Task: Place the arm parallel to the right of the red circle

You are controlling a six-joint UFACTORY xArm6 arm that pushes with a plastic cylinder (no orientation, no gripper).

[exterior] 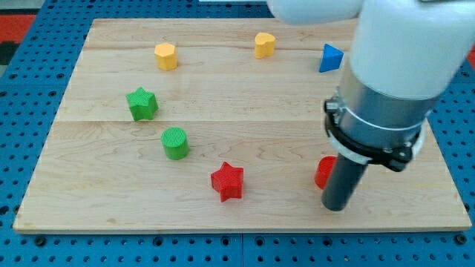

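My tip [335, 208] sits near the worktop's [111, 208] bottom right corner, touching the half-hidden red circle [323, 172]. No claw here. Any leftward drift could shove it off position.

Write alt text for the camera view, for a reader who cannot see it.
My tip rests low on the view's right of a wooden board, partly hiding a red block. Also there: red star, green cylinder, green star, two yellow blocks, blue block.
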